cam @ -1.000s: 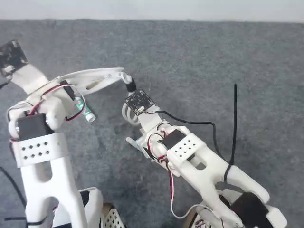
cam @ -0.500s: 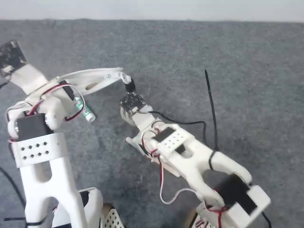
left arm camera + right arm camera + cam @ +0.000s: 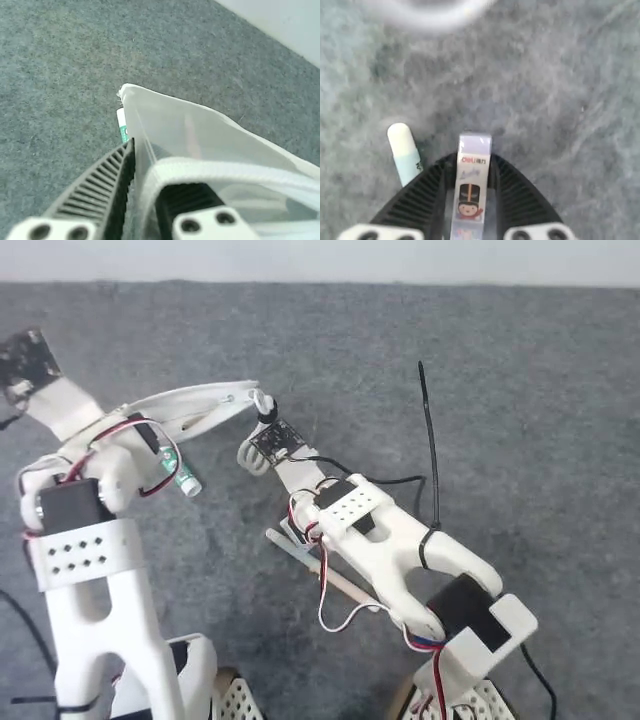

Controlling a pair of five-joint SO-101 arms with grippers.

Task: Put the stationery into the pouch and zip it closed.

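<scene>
Right gripper is clamped on a small white printed piece, probably an eraser (view is blurred). Versus a second ago it is swung left and farther, now down at the mat, well below the mouth of the pouch. The pouch is pinched at its rim by the left gripper. A green-white tube and a pencil are left on the mat. A black cable is kept right, off the path.
</scene>
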